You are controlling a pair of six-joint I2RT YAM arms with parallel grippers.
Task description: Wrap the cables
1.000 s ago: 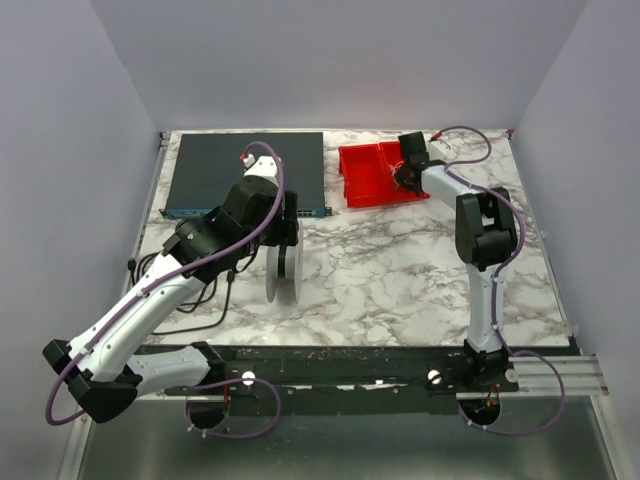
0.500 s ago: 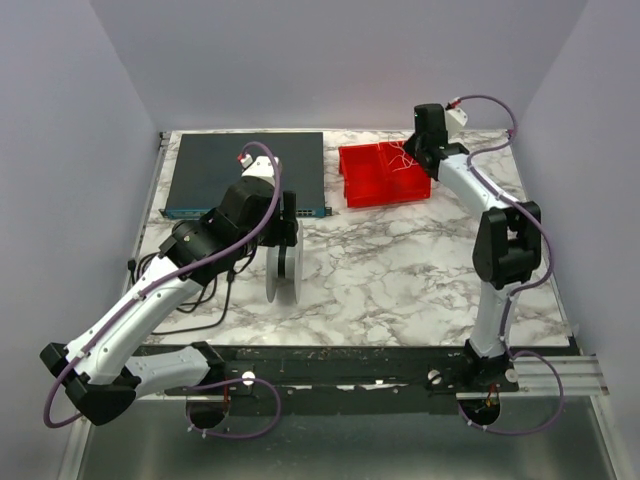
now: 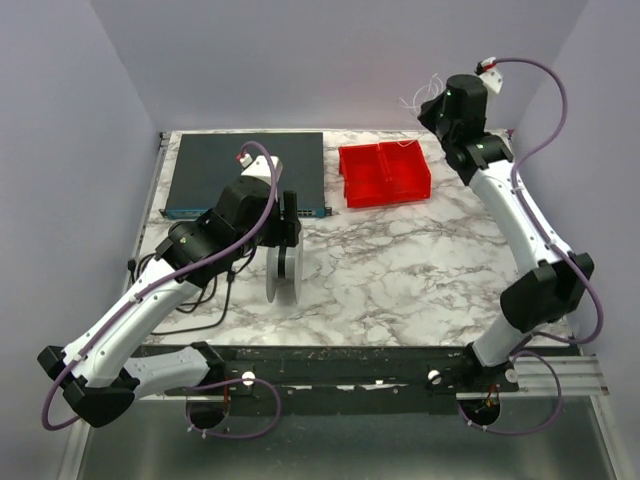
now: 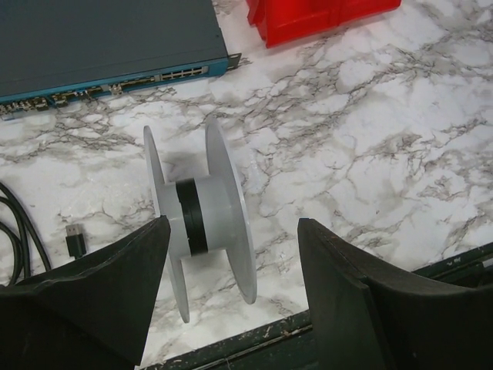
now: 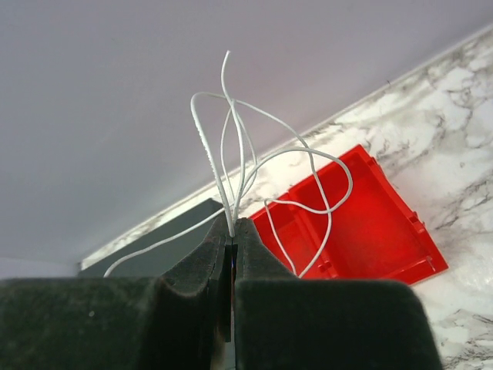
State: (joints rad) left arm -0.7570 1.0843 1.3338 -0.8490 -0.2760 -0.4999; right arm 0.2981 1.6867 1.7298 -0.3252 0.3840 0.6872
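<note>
Black cords (image 4: 23, 223) are lying at the left edge of the marble table (image 3: 400, 270), near a dark network switch (image 3: 245, 170) sitting at the far left. Just right of them, the left gripper (image 4: 231, 231) is hovering over a pale grey spool (image 4: 208, 223), its jaws spread wide on either side without touching it. The spool is standing on its flange rims. Further right, a red two-compartment bin (image 3: 385, 172) is sitting at the far side. Right of it, the right gripper (image 5: 233, 240) is hanging high off the table, jaws pressed together on the cables (image 5: 231, 212), whose thin white loops are springing out past the fingertips.
</note>
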